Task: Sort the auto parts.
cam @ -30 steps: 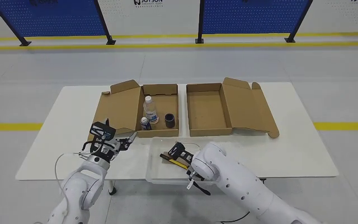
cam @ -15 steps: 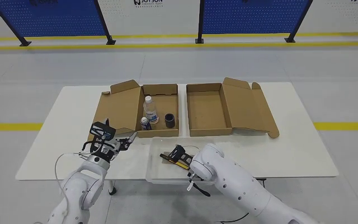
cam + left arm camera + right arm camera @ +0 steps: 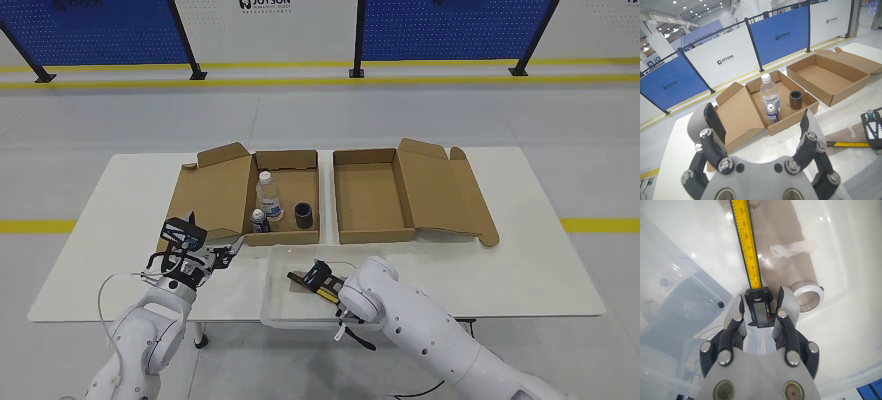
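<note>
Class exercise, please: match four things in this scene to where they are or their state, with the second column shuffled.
1 bottle
2 caliper
3 metal ring
4 left gripper

a between the right gripper's fingers
b open, holding nothing
c upright in a cardboard box
d at the edge of a flat brown patch

Pairs: 1c, 2a, 3d, 4b

Desk (image 3: 120,200) | rear left: open box (image 3: 215,190) holding bottle (image 3: 267,192), spray can (image 3: 259,221) before it, bushing (image 3: 303,215) to their right | rear right: second box (image 3: 370,205), just beside | front centre: tray (image 3: 275,300) holding caliper (image 3: 745,237), metal ring alongside
</note>
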Robot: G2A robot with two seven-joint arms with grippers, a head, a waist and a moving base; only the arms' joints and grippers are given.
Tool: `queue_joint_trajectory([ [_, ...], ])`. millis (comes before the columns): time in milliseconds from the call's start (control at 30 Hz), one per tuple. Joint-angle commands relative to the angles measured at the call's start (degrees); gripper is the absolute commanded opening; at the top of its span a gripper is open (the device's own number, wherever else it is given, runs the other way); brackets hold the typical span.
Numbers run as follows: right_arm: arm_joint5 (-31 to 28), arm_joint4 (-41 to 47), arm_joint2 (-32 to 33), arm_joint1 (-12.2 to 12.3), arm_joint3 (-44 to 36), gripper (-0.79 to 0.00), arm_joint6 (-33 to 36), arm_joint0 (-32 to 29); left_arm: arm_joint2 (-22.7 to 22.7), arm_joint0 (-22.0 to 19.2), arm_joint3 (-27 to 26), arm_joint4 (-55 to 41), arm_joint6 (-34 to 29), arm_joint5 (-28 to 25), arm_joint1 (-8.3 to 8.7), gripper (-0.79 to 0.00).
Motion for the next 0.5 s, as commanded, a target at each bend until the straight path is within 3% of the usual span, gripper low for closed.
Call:
queue_joint_trajectory([
  [0, -0.01, 0.06, 0.00, -0.10, 0.28, -0.416, -0.09, -0.01, 0.00, 0.00, 0.00, 0.00, 0.00, 0.00, 0.00, 0.000],
  [133, -0.60, 0.29, 0.11, -0.36, 1.33, -0.443, -0.54, 0.36, 0.00, 0.00, 0.00, 0.00, 0.00, 0.00, 0.00, 0.000],
  [267, -0.54, 0.57, 0.29, -0.64, 1.80, -0.625, -0.46, 0.74, 0.00, 0.00, 0.00, 0.00, 0.00, 0.00, 0.00, 0.000],
  [300, -0.61, 0.69, 0.49, -0.67, 1.99, -0.745, -0.70, 0.82, 0.00, 0.00, 0.00, 0.00, 0.00, 0.00, 0.00, 0.000],
  [333, -0.69, 0.77, 0.60, -0.68, 2.10, -0.785, -0.77, 0.85, 0.00, 0.00, 0.00, 0.00, 0.00, 0.00, 0.00, 0.000],
  [467, -0.26, 1.42, 1.88, -0.57, 0.55, -0.785, -1.25, 0.48, 0.00, 0.00, 0.00, 0.00, 0.00, 0.00, 0.00, 0.000],
])
